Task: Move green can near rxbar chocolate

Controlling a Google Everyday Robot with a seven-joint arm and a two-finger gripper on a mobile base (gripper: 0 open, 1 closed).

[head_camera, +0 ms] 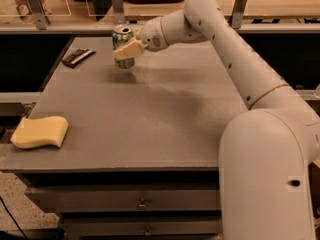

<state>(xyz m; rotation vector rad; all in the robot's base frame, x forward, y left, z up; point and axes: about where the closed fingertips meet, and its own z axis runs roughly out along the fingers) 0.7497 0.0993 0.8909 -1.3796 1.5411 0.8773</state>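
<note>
- at the far end of the worktop [165, 119], what's there?
- the green can [123, 46], upright, pinched by the jaws from its right.
- and the rxbar chocolate [77, 57]?
- flat, near the can's left, not touching.

Before you, a yellow sponge [40, 132] lies at the near-left corner of a grey table [150, 114], above two drawers [100, 200] with small knobs [143, 203]; the gripper [125, 49] hangs over the table's far side, well apart.
</note>
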